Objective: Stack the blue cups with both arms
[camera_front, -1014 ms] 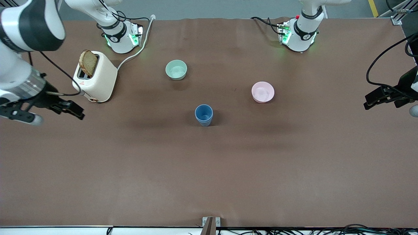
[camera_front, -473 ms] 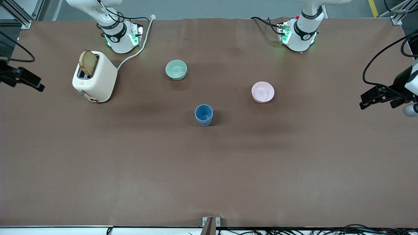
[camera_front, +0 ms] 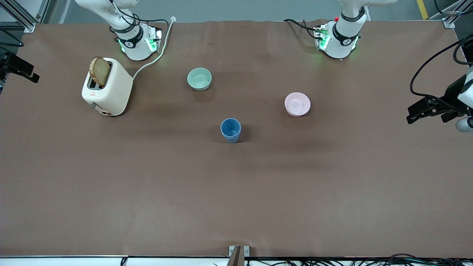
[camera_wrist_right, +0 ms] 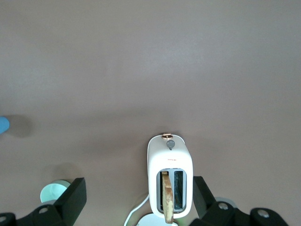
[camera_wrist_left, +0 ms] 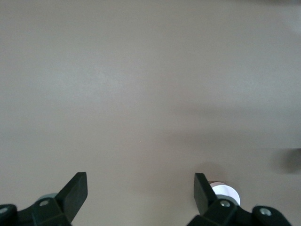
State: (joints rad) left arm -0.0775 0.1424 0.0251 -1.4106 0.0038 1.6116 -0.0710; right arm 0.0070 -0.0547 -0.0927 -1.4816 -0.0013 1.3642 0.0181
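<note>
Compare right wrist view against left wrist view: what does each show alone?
Right wrist only: toaster with bread slice, mint-green bowl, a sliver of blue cup. Left wrist only: pink bowl, partly hidden by a finger. Both: brown table; each gripper open, the right gripper over its arm's table end, the left gripper over its own.

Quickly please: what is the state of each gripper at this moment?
Left gripper: open, holding nothing, over bare table at the left arm's end.
Right gripper: open, holding nothing, above the toaster.

Even overhead light, perhaps slightly hazy
</note>
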